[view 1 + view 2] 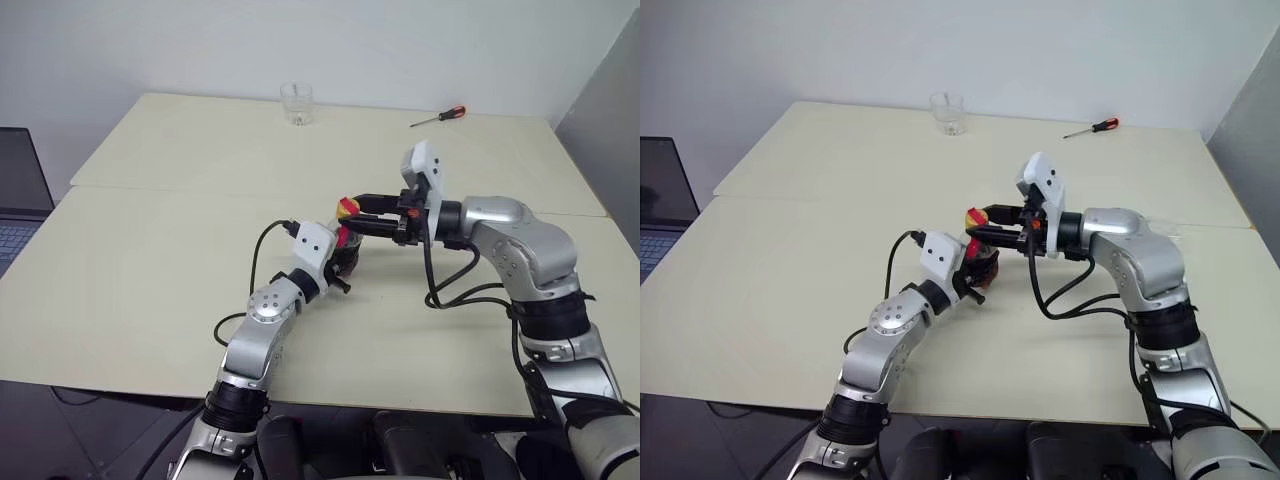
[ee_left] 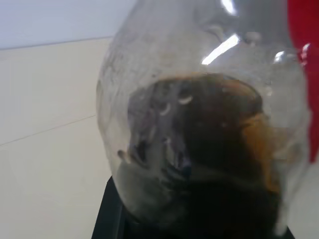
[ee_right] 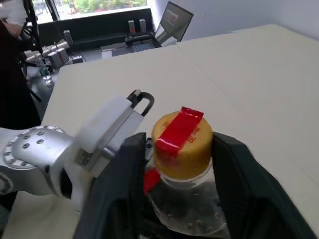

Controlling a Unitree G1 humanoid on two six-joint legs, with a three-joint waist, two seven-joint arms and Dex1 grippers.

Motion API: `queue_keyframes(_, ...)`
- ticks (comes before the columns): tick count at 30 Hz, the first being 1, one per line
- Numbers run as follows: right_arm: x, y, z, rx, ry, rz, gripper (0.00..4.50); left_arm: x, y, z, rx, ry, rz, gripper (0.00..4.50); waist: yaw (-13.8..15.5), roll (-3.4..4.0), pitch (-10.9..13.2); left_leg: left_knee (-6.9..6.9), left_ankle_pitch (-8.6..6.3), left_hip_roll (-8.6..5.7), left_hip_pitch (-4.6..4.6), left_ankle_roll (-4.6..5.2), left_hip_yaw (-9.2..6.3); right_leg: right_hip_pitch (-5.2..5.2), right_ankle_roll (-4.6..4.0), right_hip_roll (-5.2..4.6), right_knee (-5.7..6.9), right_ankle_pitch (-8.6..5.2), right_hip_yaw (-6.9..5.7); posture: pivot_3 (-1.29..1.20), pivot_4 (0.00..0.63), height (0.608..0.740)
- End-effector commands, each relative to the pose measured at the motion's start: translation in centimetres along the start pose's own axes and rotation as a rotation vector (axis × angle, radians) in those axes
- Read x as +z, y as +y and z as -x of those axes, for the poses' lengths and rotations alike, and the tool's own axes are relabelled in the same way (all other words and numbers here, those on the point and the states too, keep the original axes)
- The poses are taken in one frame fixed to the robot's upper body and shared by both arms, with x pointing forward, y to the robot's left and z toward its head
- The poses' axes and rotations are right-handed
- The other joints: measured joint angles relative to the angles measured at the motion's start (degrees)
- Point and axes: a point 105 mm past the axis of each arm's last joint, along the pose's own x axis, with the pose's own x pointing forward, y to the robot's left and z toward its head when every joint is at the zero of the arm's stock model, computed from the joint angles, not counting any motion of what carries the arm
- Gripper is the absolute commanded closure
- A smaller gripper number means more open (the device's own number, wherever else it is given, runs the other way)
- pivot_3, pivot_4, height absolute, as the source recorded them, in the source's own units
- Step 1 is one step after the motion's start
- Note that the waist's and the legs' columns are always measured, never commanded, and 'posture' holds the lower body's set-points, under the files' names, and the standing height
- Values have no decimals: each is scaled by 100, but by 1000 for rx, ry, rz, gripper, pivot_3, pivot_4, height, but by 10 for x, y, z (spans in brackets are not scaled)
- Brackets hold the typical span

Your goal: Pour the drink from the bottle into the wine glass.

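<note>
While the left pincer [image 1: 343, 262] pinches one bottle [image 2: 199, 149], the right pincer [image 3: 182, 164] straddles its single cap [image 3: 182, 139], spread

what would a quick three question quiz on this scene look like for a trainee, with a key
1. Multiple choice: what holds the bottle? A the left claw; B a person's hand; C nothing, it stands free on the table.
2. True or false: the yellow cap is already off the bottle.
3. Fill in: near the far edge of the table, to the right of the clear tumbler, lies a red-handled ____.

Key: 1 A; 2 false, the cap is on the neck; 3 screwdriver.
</note>
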Motion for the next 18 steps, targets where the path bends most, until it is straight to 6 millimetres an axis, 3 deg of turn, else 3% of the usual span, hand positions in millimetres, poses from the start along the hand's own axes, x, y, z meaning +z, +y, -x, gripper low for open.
queue_keyframes(1, 18, 28, -3, 112, -58, 27, 1132, 12, 10, -2, 38, -38, -5, 3521, -8, 0, 0, 0, 0, 0, 0, 0, -1, 0, 0, 0, 0, 0, 0, 0, 150, 740)
queue_keyframes(4, 18, 30, 2, 85, -56, 32, 5, 12, 7, -5, 20, -41, -3, 3521, 3, 0, 0, 1, 0, -1, 0, 0, -4, 1, 1, 0, 0, 0, -2, 0, 150, 740)
queue_keyframes(12, 26, 12, 31, -189, -59, 8, 0, 10, 8, -9, 27, -43, 4, 3556, 8, 0, 0, 2, 0, -6, -2, 0, -13, 2, 1, -4, -4, 0, 0, 0, 150, 740)
queue_keyframes(18, 34, 14, 20, -336, -50, 2, 0, 8, 9, -9, 37, -39, 6, 3584, -20, 1, 0, -1, 0, -1, 0, 0, -16, -1, 1, 1, -2, -1, 3, 0, 150, 740)
